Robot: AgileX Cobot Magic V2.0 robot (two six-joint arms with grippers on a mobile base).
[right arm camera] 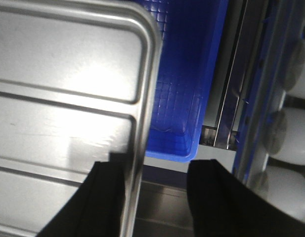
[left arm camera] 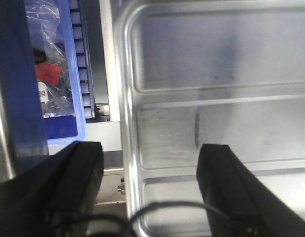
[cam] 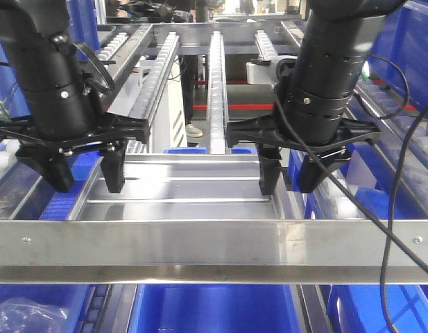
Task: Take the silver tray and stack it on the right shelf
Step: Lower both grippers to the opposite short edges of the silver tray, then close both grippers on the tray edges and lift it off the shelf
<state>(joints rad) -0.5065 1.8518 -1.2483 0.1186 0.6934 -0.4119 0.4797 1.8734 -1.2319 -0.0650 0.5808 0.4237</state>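
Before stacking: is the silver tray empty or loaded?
Empty: the silver tray shows only its bare, ridged base in all views.

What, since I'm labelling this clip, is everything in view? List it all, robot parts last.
silver tray: one, mirror-bright, behind the front bar, between the two grippers.
right shelf: one, steel, its front bar across the foreground.
roller rails: at least three, white rollers, running back beyond the tray.
blue bins: several, blue, below the shelf and on both sides of the tray.
plastic bags: clear, count unclear, in the bin left of the tray.
cable: one, black, hanging by the right arm.
left gripper: one, black, open, straddling the tray's left rim.
right gripper: one, black, open, straddling the tray's right rim.
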